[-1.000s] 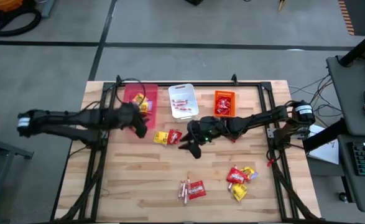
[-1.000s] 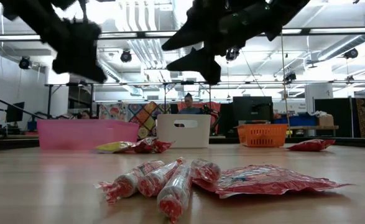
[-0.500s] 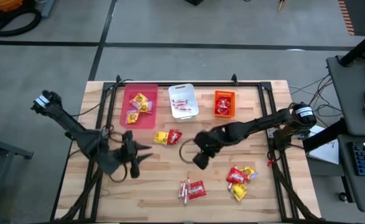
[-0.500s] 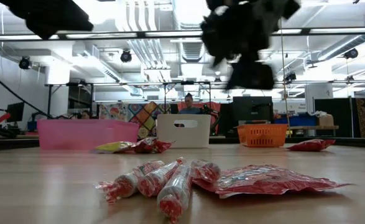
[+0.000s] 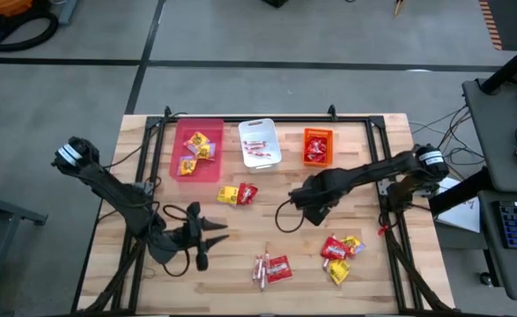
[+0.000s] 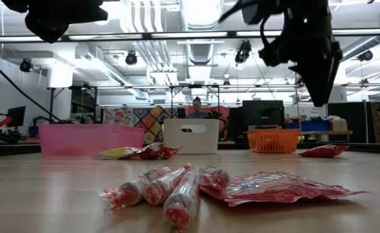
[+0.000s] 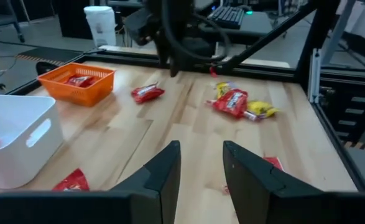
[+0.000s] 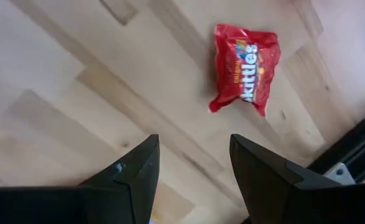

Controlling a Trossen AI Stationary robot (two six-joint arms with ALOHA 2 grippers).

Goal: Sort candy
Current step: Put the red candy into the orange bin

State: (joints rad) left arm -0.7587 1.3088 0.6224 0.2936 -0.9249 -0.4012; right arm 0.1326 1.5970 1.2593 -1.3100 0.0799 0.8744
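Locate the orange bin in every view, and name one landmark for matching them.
High view: orange bin at the table's far edge, rightmost of three bins.
Low view: right of centre, at the table's back.
Left wrist view: beyond the white bin, holding red packets.
Right wrist view: not in it; only a red Skittles packet on wood.
Shared landmark: the white bin beside it, in all but the right wrist view.
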